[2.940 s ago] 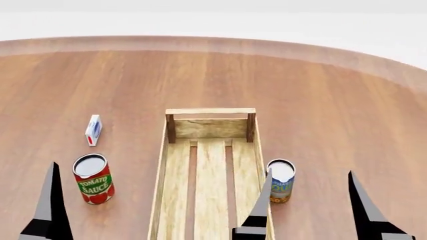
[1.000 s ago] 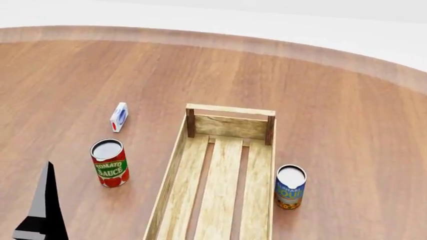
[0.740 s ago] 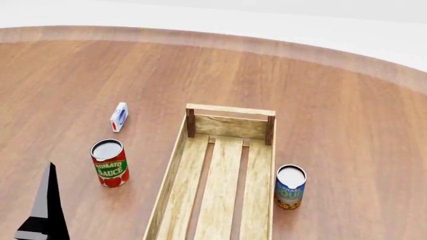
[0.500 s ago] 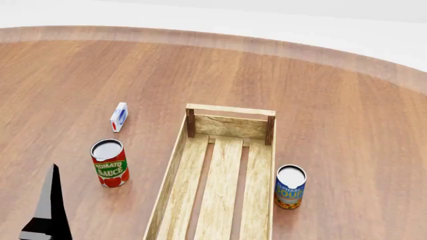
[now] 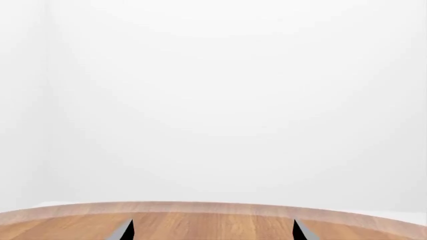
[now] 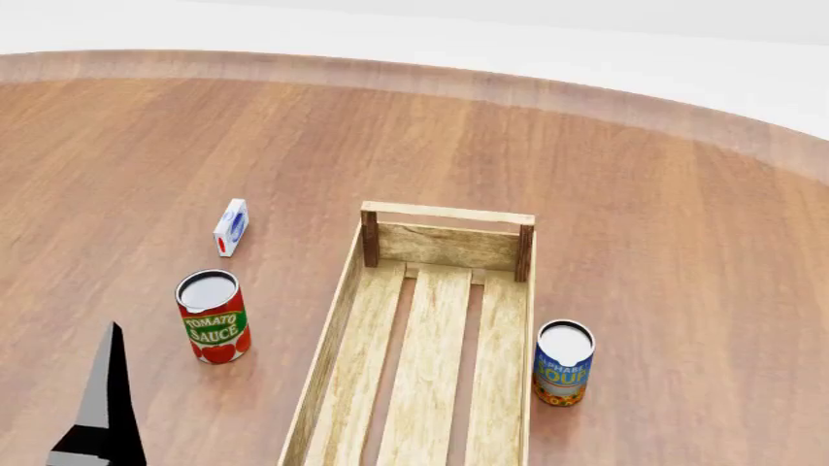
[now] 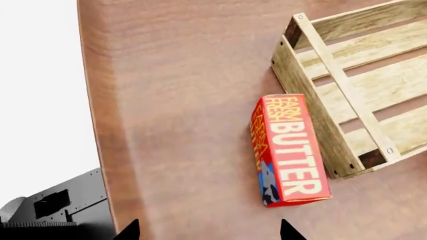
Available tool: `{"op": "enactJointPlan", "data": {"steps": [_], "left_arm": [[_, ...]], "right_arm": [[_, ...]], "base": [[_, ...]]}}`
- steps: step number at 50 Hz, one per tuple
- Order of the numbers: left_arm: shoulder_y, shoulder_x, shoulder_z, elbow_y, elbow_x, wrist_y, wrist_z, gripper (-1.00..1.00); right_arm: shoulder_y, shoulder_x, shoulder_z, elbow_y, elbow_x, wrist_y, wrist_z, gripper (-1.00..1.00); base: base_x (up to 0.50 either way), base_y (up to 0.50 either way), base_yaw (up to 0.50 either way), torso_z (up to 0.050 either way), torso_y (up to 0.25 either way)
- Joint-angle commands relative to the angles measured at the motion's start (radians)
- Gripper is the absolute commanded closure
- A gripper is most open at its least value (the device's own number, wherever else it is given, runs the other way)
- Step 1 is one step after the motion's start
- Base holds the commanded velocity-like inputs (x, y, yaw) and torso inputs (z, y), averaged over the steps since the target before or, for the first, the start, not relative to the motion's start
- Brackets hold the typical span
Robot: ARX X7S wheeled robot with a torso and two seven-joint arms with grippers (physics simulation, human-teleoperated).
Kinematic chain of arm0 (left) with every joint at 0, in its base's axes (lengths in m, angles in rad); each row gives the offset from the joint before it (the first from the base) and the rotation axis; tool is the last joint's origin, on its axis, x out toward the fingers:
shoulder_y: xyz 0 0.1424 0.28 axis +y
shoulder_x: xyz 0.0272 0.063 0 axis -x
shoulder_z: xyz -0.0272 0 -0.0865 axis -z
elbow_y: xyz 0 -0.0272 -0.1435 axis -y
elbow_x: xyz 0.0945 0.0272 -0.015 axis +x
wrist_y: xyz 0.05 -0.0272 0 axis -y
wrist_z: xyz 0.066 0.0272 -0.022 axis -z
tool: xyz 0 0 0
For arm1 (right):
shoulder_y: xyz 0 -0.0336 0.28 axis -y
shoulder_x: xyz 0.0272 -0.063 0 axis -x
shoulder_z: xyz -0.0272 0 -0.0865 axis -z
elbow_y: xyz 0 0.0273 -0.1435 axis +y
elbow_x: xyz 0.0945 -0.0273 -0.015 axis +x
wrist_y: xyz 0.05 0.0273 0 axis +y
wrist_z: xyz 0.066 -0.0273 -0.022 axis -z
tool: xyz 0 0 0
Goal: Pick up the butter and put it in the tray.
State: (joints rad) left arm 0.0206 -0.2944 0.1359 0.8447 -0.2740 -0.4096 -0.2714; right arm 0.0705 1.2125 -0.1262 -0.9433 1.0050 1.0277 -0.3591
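right pincer (image 7: 208, 231) open, empty | butter (image 7: 288, 150) touching tray (image 7: 313, 97) outer wall

Round wooden table (image 6: 622, 194), plain white walls (image 5: 213, 100)

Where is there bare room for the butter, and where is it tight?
The tray holds nothing on its slats, the whole bed free. Open table lies beyond the soup can. It is tight where the butter lies along the tray's end wall; a gap there cannot be judged.

Black finger (image 6: 101, 408) (grey-faced), pointed
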Motion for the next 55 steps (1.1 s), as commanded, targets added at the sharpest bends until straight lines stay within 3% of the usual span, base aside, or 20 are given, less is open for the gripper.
{"op": "enactJointPlan", "data": {"steps": [1,12,35,55], "left_arm": [[0.0,-0.008,0.001,0.003,-0.009,0.0,-0.009,-1.0],[0.002,-0.015,0.002,0.005,-0.017,0.005,-0.015,-1.0],[-0.002,-0.026,0.01,0.002,-0.027,0.009,-0.03,-1.0],[0.0,-0.037,0.013,0.0,-0.035,0.018,-0.04,-1.0]], "right_arm": [[0.272,-0.06,-0.136,0.024,0.039,0.159,-0.04,-1.0],[0.458,-0.116,-0.221,0.044,0.05,0.288,-0.039,-1.0],[0.68,-0.212,-0.395,0.131,-0.048,0.355,-0.085,-1.0],[0.696,-0.254,-0.533,0.196,-0.168,0.285,-0.108,-1.0]], "base": [[0.0,0.0,0.0,0.0,0.0],[0.0,0.0,0.0,0.0,0.0],[0.0,0.0,0.0,0.0,0.0],[0.0,0.0,0.0,0.0,0.0]]}}
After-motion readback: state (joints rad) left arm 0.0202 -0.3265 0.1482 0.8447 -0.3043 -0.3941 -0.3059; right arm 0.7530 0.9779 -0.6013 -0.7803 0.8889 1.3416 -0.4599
